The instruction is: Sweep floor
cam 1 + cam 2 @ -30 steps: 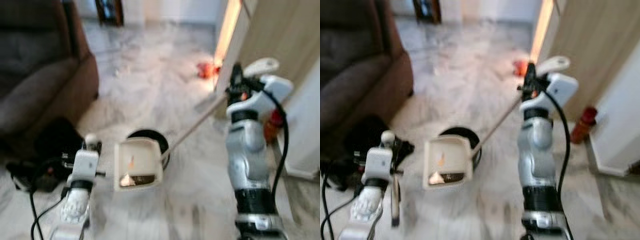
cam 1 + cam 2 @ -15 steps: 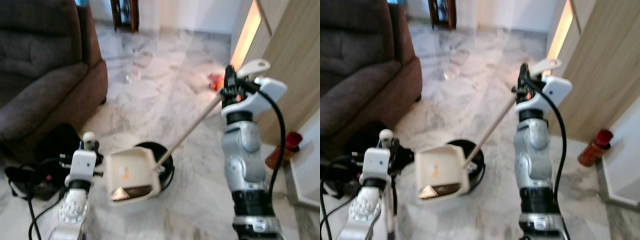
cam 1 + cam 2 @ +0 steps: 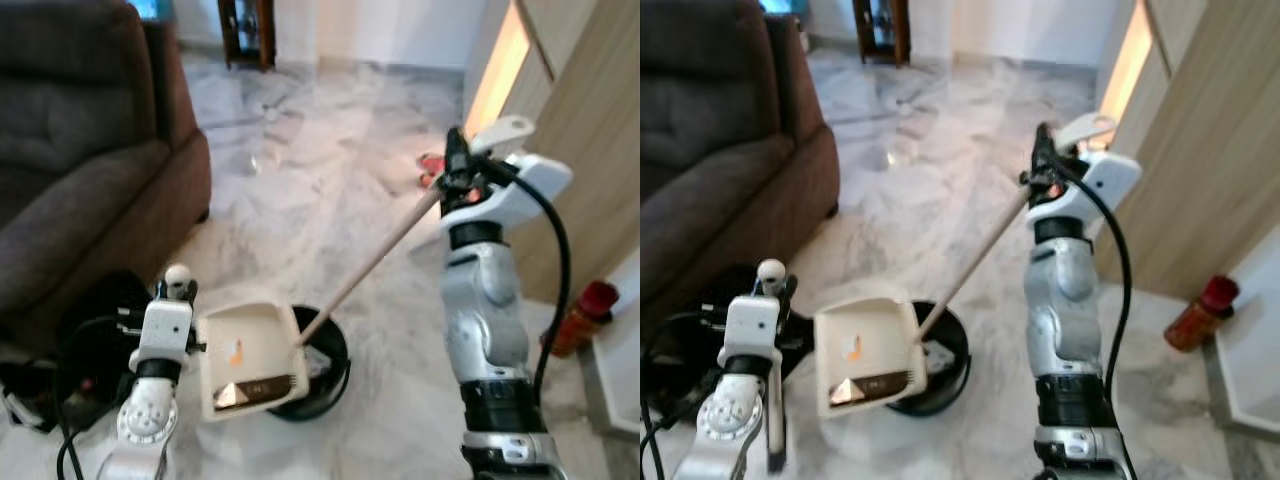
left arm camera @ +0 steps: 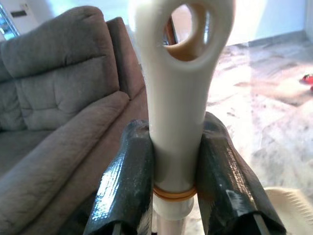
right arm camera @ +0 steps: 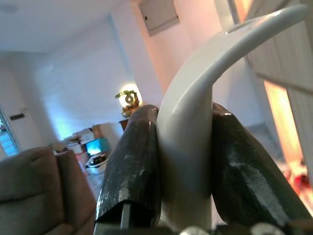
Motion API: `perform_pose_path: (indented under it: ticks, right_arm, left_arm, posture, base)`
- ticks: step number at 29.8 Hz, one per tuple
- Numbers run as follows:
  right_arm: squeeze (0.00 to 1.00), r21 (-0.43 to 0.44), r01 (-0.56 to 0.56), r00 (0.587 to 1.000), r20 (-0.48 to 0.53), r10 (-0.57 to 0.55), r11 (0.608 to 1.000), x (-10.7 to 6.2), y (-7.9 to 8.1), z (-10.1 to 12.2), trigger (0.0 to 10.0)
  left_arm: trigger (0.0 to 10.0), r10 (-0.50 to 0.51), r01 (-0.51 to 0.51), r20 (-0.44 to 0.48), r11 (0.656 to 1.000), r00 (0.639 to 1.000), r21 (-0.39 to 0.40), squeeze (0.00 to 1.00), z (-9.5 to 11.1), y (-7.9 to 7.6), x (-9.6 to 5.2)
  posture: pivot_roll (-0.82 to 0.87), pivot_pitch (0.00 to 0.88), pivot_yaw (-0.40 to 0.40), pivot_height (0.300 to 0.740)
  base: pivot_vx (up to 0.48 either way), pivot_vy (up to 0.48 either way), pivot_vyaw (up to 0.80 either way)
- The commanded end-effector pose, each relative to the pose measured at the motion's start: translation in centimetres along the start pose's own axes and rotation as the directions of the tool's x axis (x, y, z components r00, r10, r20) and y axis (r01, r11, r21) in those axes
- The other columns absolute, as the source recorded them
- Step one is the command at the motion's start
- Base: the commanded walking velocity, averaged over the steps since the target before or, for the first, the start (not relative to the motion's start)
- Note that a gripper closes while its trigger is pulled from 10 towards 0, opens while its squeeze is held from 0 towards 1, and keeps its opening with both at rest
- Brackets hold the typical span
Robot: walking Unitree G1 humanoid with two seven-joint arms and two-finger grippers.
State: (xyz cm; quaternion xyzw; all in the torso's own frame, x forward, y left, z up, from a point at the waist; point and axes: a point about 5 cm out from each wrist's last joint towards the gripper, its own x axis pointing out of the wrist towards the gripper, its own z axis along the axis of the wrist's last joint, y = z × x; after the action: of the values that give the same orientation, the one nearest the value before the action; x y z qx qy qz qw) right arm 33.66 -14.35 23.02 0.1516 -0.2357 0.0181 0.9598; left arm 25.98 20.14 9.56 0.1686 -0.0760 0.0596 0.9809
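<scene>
In the left eye view, the right arm (image 3: 487,310) is raised upright with the elbow bent, and the right gripper (image 3: 455,172) is closed around the top of a long pale dustpan handle (image 3: 370,264). The handle slants down to a round black bin (image 3: 325,372) on the glossy marbled floor (image 3: 320,170). The left arm (image 3: 152,400) is held low, and a cream plastic dustpan (image 3: 247,361) with debris in it is kept tilted at the bin's rim.

In the right eye view, a brown upholstered sofa (image 3: 710,160) is seen at the left, and a red can (image 3: 1200,312) stands by a wooden panel.

In the left wrist view, the left gripper (image 4: 177,186) is clamped on the broom's smooth cream handle (image 4: 178,103), which ends in an oval hole.

In the right wrist view, the taped black fingers (image 5: 132,166) are pressed against the curved white handle tip (image 5: 195,132).
</scene>
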Motion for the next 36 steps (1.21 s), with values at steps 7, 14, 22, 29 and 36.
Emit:
perform_pose_path:
  ticks: [7,14,22,29,36]
  right_arm:
    - [0.00,0.042,-0.045,0.997,0.068,0.042,0.998,0.6,1.6,1.4,10.0]
    - [0.00,0.035,-0.066,0.994,0.086,0.062,0.997,0.5,2.2,1.6,10.0]
    - [0.00,0.048,-0.124,0.986,0.118,0.118,0.991,0.1,3.5,2.0,10.0]
    - [0.00,0.037,-0.193,0.972,0.146,0.186,0.980,-0.3,5.4,2.1,10.0]
    - [0.00,0.017,-0.265,0.950,0.176,0.258,0.964,-1.0,7.2,2.3,10.0]
  left_arm:
    - [10.0,0.017,-0.018,0.044,1.000,0.999,0.016,0.00,0.7,0.6,0.3]
    - [10.0,0.015,-0.016,0.056,1.000,0.998,0.008,0.00,0.8,0.5,0.4]
    - [10.0,0.013,-0.014,0.060,1.000,0.998,0.010,0.00,0.8,0.6,0.4]
    - [10.0,0.010,-0.011,0.065,1.000,0.998,0.010,0.00,0.9,0.6,0.4]
    - [10.0,0.010,-0.011,0.066,1.000,0.998,0.011,0.00,0.9,0.6,0.4]
  posture:
    - [0.16,0.057,-0.018,0.740]
    - [0.16,0.061,-0.016,0.740]
    - [0.16,0.061,-0.015,0.740]
    - [0.17,0.063,-0.014,0.740]
    - [0.16,0.064,-0.015,0.740]
  base:
    - [0.362,0.000,0.00]
    - [0.000,0.000,0.00]
    - [0.000,0.000,0.00]
    - [0.000,0.000,0.00]
    - [0.000,0.000,0.00]
